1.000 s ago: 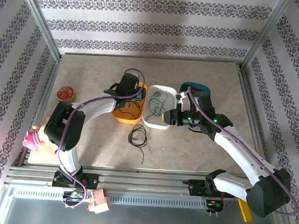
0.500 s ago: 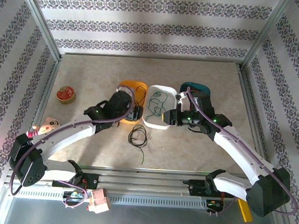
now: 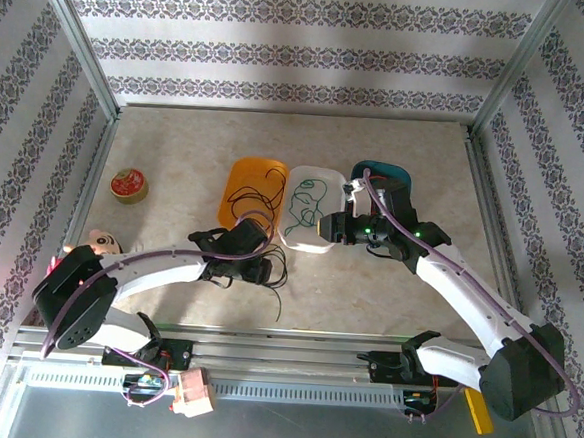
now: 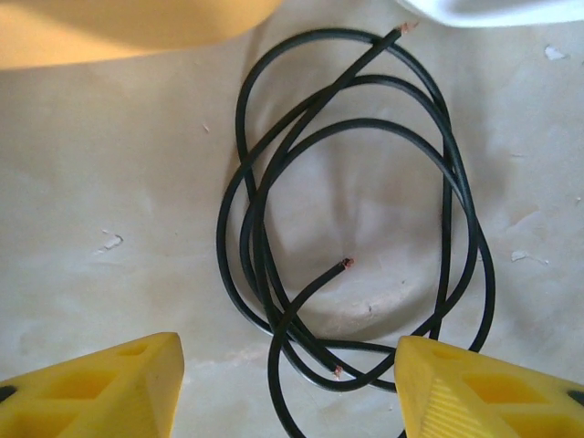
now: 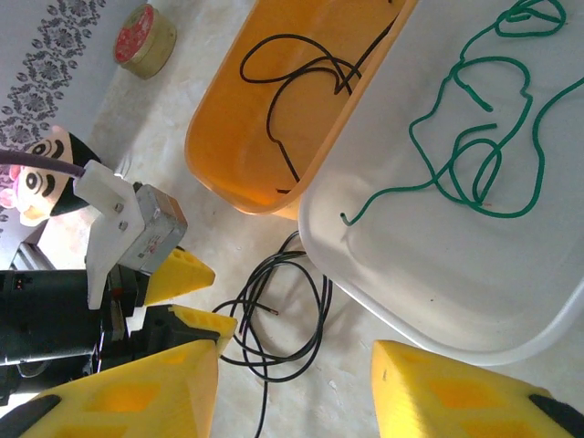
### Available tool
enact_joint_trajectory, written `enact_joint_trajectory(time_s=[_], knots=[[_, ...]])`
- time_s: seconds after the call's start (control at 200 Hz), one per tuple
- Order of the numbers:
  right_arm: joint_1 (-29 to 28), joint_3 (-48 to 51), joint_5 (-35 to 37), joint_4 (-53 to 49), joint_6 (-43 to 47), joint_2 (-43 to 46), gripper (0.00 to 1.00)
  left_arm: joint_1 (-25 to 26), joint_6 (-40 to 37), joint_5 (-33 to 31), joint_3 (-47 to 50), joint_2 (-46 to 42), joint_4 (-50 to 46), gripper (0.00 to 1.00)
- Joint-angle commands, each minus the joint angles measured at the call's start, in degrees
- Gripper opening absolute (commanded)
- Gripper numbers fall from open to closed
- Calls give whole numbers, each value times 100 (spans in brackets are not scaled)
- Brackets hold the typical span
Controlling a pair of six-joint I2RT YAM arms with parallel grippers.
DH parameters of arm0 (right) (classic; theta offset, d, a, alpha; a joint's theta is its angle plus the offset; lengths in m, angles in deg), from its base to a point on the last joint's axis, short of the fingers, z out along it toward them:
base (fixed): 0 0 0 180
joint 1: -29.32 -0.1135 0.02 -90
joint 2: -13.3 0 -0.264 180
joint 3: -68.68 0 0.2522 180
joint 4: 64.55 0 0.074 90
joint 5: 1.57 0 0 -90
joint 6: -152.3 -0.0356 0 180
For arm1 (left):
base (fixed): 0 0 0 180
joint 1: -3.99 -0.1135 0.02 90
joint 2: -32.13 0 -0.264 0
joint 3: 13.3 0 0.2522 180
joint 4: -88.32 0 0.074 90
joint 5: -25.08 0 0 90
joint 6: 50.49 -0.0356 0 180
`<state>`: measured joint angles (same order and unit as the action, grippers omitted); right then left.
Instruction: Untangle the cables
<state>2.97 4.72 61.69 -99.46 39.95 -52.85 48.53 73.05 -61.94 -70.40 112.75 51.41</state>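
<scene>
On tabletop [image 4: 109, 182] | thin black cable [image 4: 258, 274], oval loops | left hand [image 4: 287, 365] apart | right hand [image 5: 297, 351] apart

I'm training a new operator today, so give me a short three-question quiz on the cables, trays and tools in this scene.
1. True or false: the green cable lies in the white tray.
2. What colour is the coil on the table in front of the left tool? A red, B black, C green.
3. Fill in: the fingers of the right tool stand ___.

Key: 1 true. 2 B. 3 open.
</scene>
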Motion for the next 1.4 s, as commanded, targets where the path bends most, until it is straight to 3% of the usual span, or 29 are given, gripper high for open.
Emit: enact_joint_trajectory(time_s=[0.0,0.185,0.395,0.515,0.77,0.989,1.049,1.169,1.309,1.394], knots=[[68,88,134,-3,35,76,48,56,109,247,-70,133,39,59],[77,123,134,17,18,82,48,60,179,356,-184,341,-187,47],[86,81,126,-10,28,85,48,64,210,386,-416,457,-480,11],[86,62,125,-6,28,105,48,97,137,113,-722,242,-729,1],[121,23,141,32,2,76,48,345,-755,-149,-1039,-928,-400,0],[183,58,94,145,-68,85,48,345,-1517,529,-927,-1798,-76,0],[183,63,-203,191,-5,68,48,345,-1604,727,-883,-1914,-28,0],[120,62,-1068,231,65,-24,48,345,-1511,539,-708,-2174,225,0],[-322,-14,-2188,93,262,-333,48,345,-1438,607,-494,-2435,795,0],[-637,-25,-2299,70,318,-506,48,345,-1478,828,-410,-2515,1076,0]])
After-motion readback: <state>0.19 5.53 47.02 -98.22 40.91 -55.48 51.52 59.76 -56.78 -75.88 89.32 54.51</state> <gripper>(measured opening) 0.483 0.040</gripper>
